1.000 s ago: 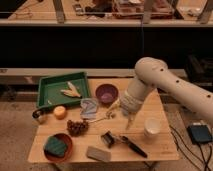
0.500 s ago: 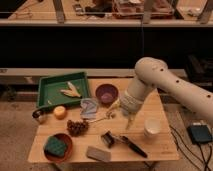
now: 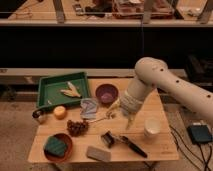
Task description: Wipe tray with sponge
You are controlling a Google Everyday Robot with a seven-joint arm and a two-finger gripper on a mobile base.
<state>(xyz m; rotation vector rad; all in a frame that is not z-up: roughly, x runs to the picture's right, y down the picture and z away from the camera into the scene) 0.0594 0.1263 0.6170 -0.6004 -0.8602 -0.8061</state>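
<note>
tray (image 3: 50,97) flat at the upper left of the table (image 3: 165,146); one pale yellowish scrap (image 3: 71,91) lies in it; lower left of frame, sponge (image 3: 55,146) sits inside a round orange-brown bowl (image 3: 69,141), not in the tray; grey block (image 3: 98,153) just right of that bowl; purple bowl (image 3: 106,94) mid-table, right of the tray; gripper (image 3: 122,114) hangs at mid-frame just below-right of the purple bowl, pointing down, fingers spread wide, gripping nothing; sponge well apart, down-left of it; tray up-left; arm (image 3: 165,82) rises from the wrist to a fat white elbow, then runs down off the right edge; white cup (image 3: 151,127) stands near the gripper's right
</note>
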